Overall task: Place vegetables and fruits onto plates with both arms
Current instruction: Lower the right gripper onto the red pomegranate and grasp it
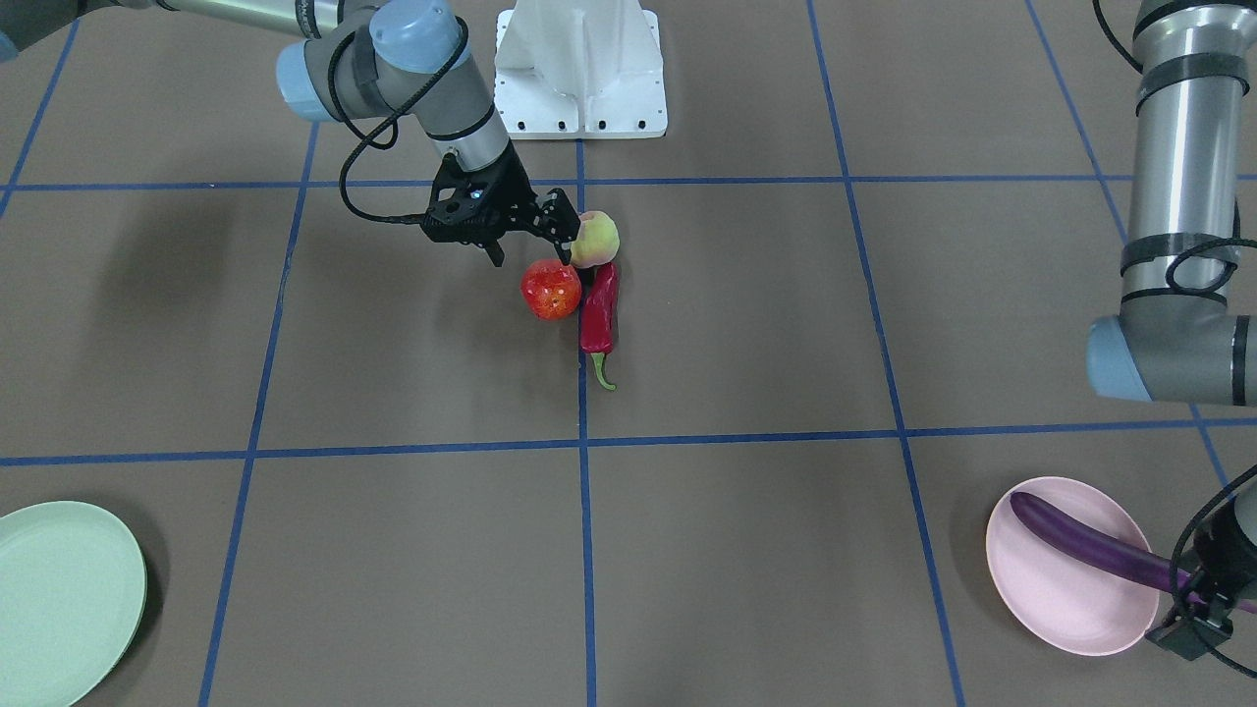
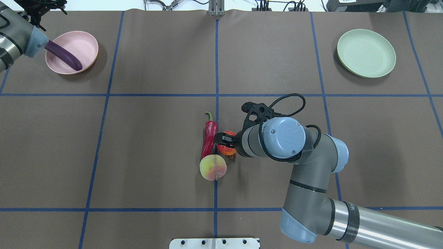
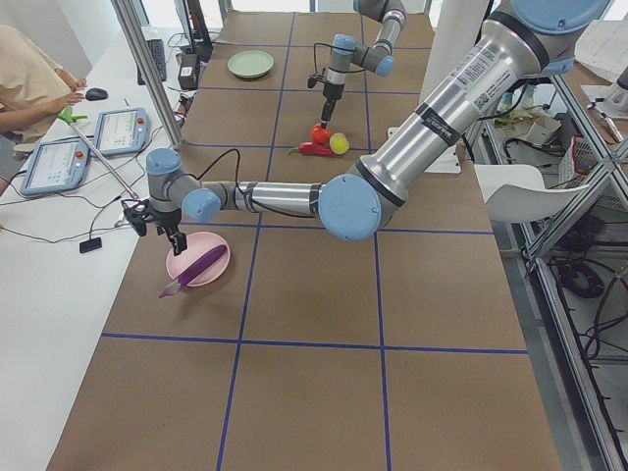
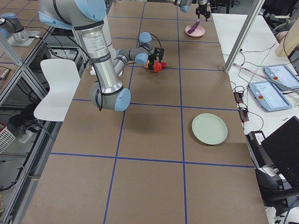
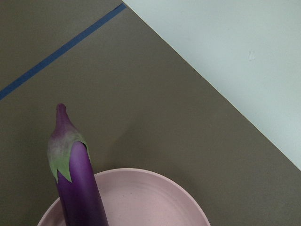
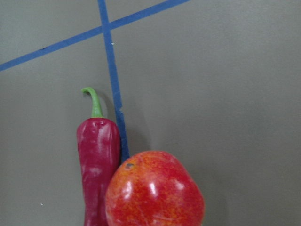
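The purple eggplant (image 1: 1080, 540) lies across the pale pink plate (image 1: 1061, 604), with its cap end past the rim (image 5: 63, 141). My left gripper (image 1: 1200, 614) hovers over that cap end and looks open and off the eggplant. The red fruit (image 1: 551, 289), the peach (image 1: 595, 239) and the red chili (image 1: 599, 309) sit bunched together at mid-table. My right gripper (image 1: 530, 255) is open just above the red fruit (image 6: 155, 190), with one finger beside the peach. The mint green plate (image 1: 59, 599) holds nothing.
The white robot base (image 1: 579, 69) stands at the table's edge behind the fruit. Blue tape lines cross the brown table. A metal post (image 4: 238, 42) and tablets (image 4: 280, 86) stand on the operators' side near the plates.
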`<state>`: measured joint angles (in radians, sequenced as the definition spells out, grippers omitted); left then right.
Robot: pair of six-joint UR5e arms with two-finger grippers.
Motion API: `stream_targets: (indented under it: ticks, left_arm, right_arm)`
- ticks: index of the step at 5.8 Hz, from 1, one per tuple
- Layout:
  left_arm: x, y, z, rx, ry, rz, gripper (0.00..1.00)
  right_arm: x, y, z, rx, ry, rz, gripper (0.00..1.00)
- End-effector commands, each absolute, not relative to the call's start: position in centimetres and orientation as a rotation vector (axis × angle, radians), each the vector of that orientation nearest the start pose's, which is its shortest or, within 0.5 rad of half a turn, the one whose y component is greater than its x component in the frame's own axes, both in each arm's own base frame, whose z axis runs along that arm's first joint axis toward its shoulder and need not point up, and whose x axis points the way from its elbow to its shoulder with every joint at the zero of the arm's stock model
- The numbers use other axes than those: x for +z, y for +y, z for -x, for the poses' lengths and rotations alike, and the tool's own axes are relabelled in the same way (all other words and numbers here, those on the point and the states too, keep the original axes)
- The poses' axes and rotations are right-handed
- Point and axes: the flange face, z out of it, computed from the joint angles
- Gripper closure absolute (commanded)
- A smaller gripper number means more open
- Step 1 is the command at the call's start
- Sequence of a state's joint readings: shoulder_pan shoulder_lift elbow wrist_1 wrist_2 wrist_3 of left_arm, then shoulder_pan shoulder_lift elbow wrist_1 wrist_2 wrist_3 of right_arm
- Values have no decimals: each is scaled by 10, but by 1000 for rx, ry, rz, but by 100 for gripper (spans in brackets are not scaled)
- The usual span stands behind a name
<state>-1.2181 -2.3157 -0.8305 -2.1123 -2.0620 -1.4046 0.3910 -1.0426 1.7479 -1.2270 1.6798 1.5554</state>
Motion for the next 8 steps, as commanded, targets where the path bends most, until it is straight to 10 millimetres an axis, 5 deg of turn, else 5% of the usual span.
stream_targets:
  ticks: [1, 5, 6, 7, 8]
  left_arm:
    - [497, -790, -200, -868, 742, 27, 0]
    - [494, -790, -201, -869, 743, 28, 0]
    - [493, -789, -202, -867, 745, 26, 0]
    - [490, -790, -203, -868, 749, 27, 0]
    - [458, -788, -204, -857, 771, 15, 0]
  right_arm:
    - [238, -360, 565, 264, -1033, -167, 0]
    - [239, -370, 589, 241, -997, -214, 0]
    - [238, -370, 589, 247, -999, -212, 13]
    - [236, -370, 587, 253, -1006, -209, 88]
    - [228, -367, 583, 246, -1024, -206, 100]
